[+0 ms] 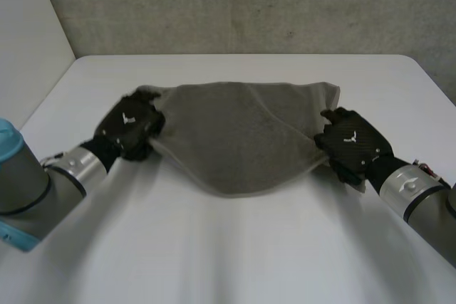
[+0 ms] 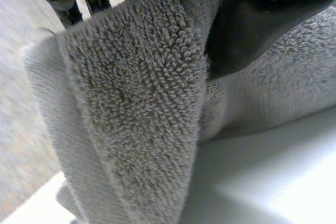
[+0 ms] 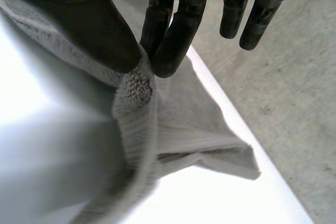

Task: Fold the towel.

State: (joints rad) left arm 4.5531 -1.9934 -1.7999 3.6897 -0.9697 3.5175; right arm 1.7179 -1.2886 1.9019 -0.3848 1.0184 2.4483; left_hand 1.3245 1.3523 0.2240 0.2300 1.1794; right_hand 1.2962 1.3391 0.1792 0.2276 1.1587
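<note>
A grey terry-cloth towel (image 1: 242, 133) of looped pile, edged with a flat woven band, is laid across the middle of the white table (image 1: 235, 247). Its far edge is stretched straight, a corner showing at each end. Its near side is pinched up at one end by the left hand (image 1: 128, 124) and at the other by the right hand (image 1: 353, 144), and is left sagging in a curve between them.

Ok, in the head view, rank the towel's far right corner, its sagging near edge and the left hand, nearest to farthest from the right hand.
1. The far right corner of the towel: close by the right hand, on its far side.
2. The sagging near edge: in the middle, between the two hands.
3. The left hand: at the towel's opposite end.
</note>
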